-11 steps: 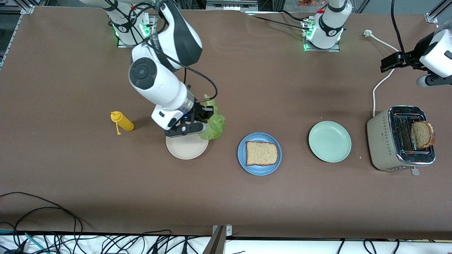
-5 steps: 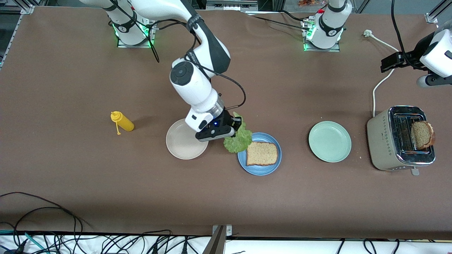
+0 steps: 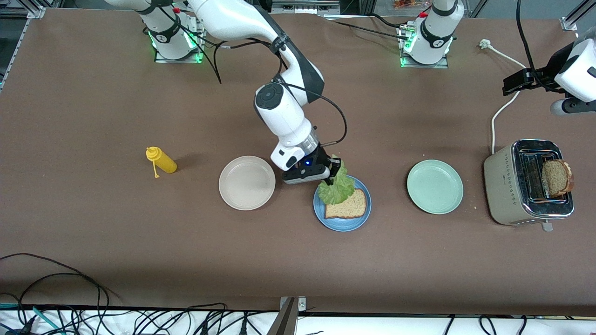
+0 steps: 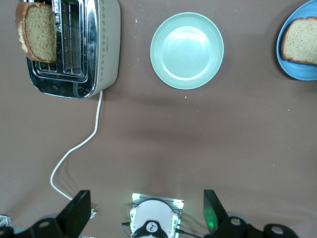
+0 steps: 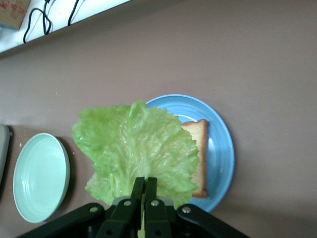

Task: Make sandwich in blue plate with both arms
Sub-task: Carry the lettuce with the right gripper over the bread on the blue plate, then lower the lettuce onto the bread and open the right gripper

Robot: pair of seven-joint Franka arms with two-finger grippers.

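A: Lettuce leaf (image 3: 336, 187): ruffled, pale green, veined, pinched at its stem end by right gripper (image 3: 331, 168), fingers pressed together on it. Hangs over the blue plate (image 3: 343, 224), partly covering the bread slice (image 3: 348, 207).

B: Axis?

A: Long axis from stem at about 1 o'clock in the front view, frilled edge down toward 7 o'clock. Fans wide from the fingertips (image 5: 144, 191) in the right wrist view.

B: Bread?

A: 1 square speckled brown slice, darker crust, flat on blue plate. 2nd bread slice (image 3: 556, 177) upright in toaster (image 3: 512, 184), at the left arm's end of the table.

B: Left gripper?

A: Left gripper (image 4: 146, 210) spread wide, holding nothing, waiting high over that end. Mint plate (image 3: 435, 186), beige plate (image 3: 247, 182) either side of blue one. Yellow bottle (image 3: 161, 160) near the right arm's end.

B: Writing?

A: None legible.
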